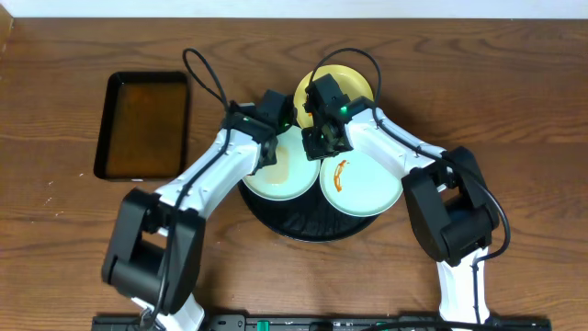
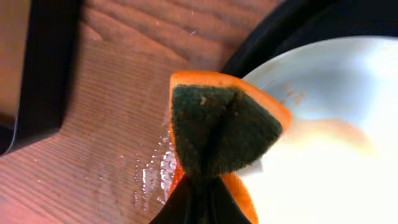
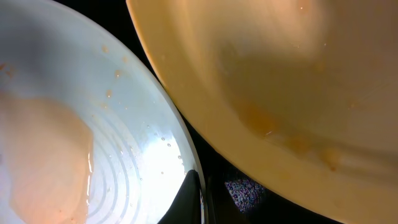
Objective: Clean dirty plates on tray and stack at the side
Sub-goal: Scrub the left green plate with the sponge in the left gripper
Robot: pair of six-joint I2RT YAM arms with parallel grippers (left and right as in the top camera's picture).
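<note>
The round black tray [image 1: 308,225] holds three plates: a pale yellow plate [image 1: 342,81] at the back, a mint-white plate [image 1: 285,179] at the left and a mint-white plate with an orange sauce streak [image 1: 363,188] at the right. My left gripper [image 1: 272,152] is shut on an orange sponge with a dark green pad [image 2: 217,124], which is held above the left plate's [image 2: 336,124] outer edge. My right gripper [image 1: 317,145] is shut on that plate's rim [image 3: 124,124], next to the yellow plate [image 3: 280,74]. Its finger [image 3: 194,198] lies on the rim.
A rectangular black pan [image 1: 142,124] with brownish liquid stands on the wooden table at the left and shows in the left wrist view [image 2: 37,62]. Water drops [image 2: 152,177] wet the table beside the tray's rim [image 2: 261,43].
</note>
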